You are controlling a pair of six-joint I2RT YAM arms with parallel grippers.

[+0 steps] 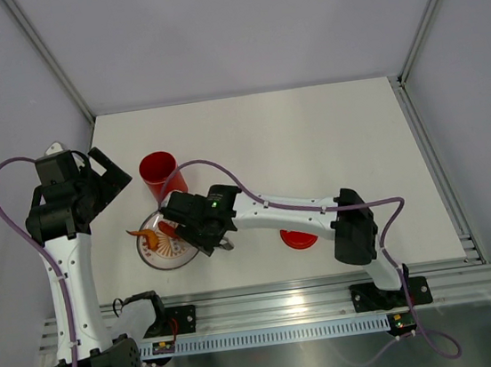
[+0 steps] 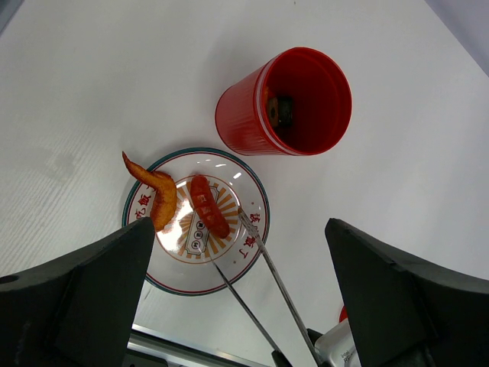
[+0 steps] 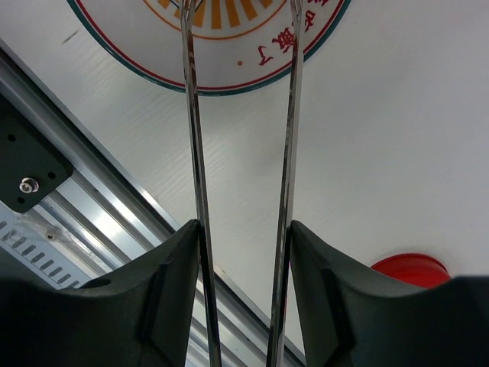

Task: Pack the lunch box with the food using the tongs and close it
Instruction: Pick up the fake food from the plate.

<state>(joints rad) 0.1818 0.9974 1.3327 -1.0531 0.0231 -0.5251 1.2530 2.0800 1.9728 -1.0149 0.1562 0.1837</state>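
Step in hand: by my judgement, picking the next piece off the plate with the tongs. The lunch box is neither fully packed nor closed.
Right hand: grasping the tongs, one finger pressed on the outside of each arm. The two arms stand apart, so the tips are spread.
Left hand: released, fingers wide, holding nothing, hovering at the left edge of the table.
Lunch box: upright and open, near the left edge of the table, just beyond the plate on its far side. One dark piece lies inside.
Lid: flat on the table by the middle of the near edge, well apart from the lunch box.
Food on the plate: a sausage lies in the middle. A shrimp lies on the side toward the table's left edge, its tail hanging out past the rim.
Tongs tips: over the plate, one just beside the sausage's near end, the other short of it. I cannot tell whether either touches.
Doing it well: bring the tips to either side of the sausage's middle, across its short width, and lower them until they nearly meet the plate. Close gently so the arms pinch rather than flick, then lift straight up before swinging toward the lunch box.
Risk: a pinch at the rounded end will likely squirt the sausage off the plate. The thin arms can also twist in the fingers if squeezed unevenly.
Release: centre the tips over the lunch box mouth, inside its rim, before letting go.
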